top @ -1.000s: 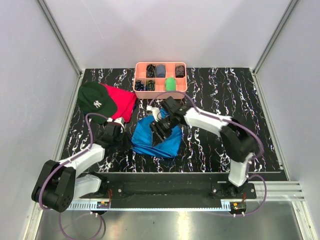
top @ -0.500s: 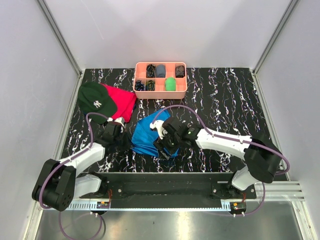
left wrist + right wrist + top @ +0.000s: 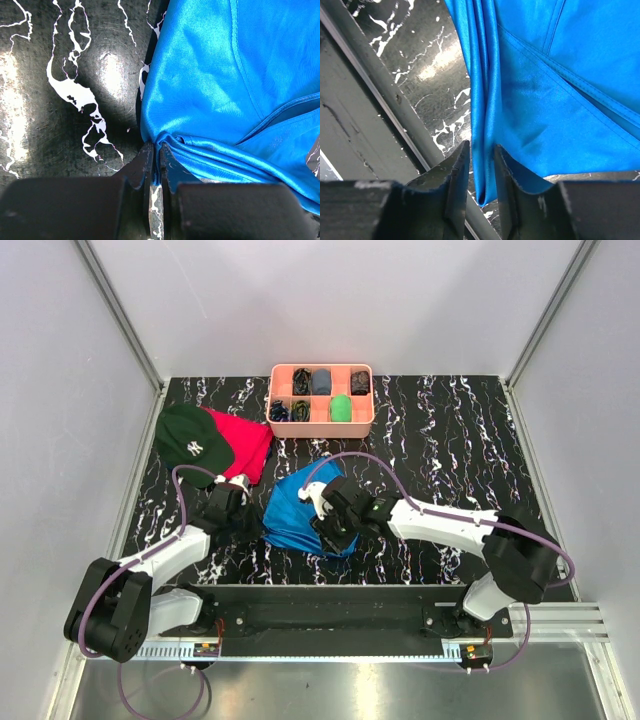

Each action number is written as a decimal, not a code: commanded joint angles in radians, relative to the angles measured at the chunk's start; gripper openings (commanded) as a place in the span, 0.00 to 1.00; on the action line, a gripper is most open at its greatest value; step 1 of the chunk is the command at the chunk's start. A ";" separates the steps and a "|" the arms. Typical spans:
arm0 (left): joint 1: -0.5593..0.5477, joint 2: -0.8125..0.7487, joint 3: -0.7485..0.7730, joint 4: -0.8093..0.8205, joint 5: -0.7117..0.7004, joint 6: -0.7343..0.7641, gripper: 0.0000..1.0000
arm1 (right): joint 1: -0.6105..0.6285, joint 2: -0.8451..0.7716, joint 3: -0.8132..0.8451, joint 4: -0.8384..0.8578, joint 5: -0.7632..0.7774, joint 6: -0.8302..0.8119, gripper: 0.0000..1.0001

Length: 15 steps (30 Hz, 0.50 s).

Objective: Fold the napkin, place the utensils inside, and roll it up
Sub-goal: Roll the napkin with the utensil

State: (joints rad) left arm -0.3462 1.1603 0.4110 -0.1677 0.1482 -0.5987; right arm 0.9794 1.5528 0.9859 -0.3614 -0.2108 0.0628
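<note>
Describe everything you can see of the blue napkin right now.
The napkin is bright blue, shiny, thin cloth with stitched hems, lying crumpled and partly folded on the black marbled table. The left gripper pinches its bunched left edge; the right gripper is open around a gathered fold at its near edge.

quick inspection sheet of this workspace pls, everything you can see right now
Surface: black white-veined table, partly covered.
Job's things: blue napkin bunched mid-table; utensils nothing seen.
Clutter: pink tray of small items at the far edge; green cap partly over a red cloth.
Grippers: left claw shut on the napkin's edge; right claw open around a napkin fold.
Cables: purple cable arching over the right arm, another by the left.
Surroundings: grey walls.
</note>
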 commanded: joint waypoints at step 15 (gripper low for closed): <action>0.003 0.007 0.015 -0.027 -0.029 0.022 0.01 | 0.008 0.058 0.022 -0.014 0.008 0.009 0.46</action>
State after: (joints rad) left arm -0.3462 1.1603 0.4110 -0.1677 0.1482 -0.5987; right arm 0.9798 1.5921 0.9863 -0.3649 -0.2111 0.0734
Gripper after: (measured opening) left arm 0.070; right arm 0.458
